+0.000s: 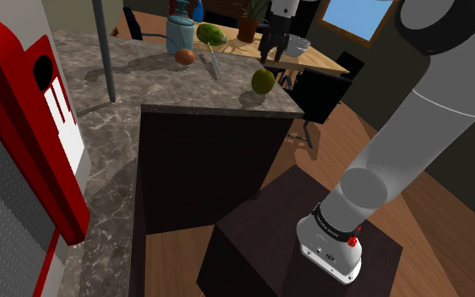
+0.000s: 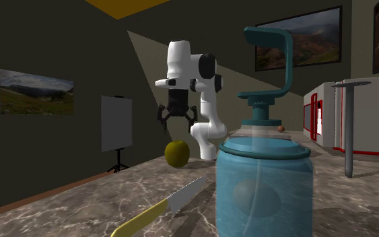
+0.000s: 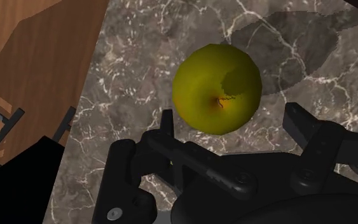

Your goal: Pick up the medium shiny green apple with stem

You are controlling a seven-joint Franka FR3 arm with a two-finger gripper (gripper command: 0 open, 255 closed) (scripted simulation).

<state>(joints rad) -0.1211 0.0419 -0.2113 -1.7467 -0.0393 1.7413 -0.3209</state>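
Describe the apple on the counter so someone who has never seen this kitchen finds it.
On the marble counter, go to the corner beside the black chair. The yellow-green apple sits alone there under the arm's open fingers, larger than the reddish fruit near the blue jar.

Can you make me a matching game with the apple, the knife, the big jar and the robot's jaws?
Things:
1. apple
2. knife
3. jar
4. jaws

Clues:
A. see-through blue
B. open, right above the apple
C. has a yellow handle
D. yellow-green and round

Pairs: 1-D, 2-C, 3-A, 4-B
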